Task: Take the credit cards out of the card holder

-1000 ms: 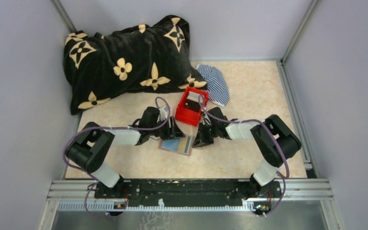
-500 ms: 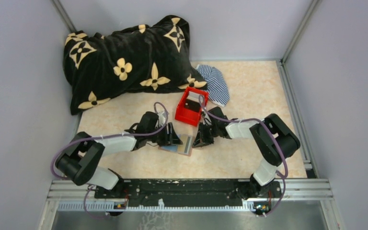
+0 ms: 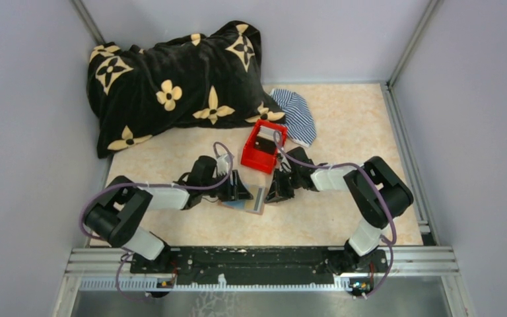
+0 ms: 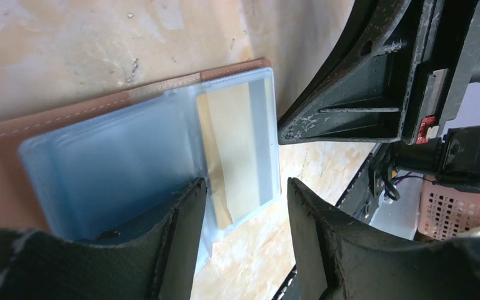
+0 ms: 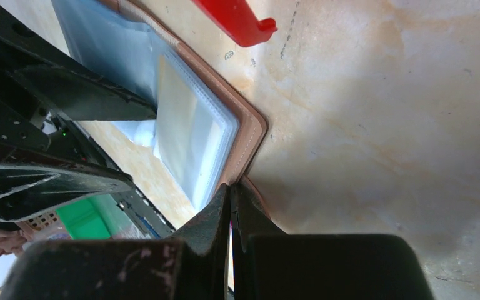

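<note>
Left gripper (image 4: 244, 203) holds its jaws partly apart and empty, straddling the clear sleeves of the reddish-brown leather folding card holder (image 4: 0, 156). The holder lies open and flat, just on the arms' side of the red plastic open-top box (image 3: 263, 153). A light blue plastic sleeve (image 4: 112, 162) sits beneath one finger. A tan card (image 4: 237, 144) lies between the fingers, its long axis along them. Right gripper (image 5: 231, 197), closed tight, touches the holder's edge. The left arm looks better placed to pull.
</note>
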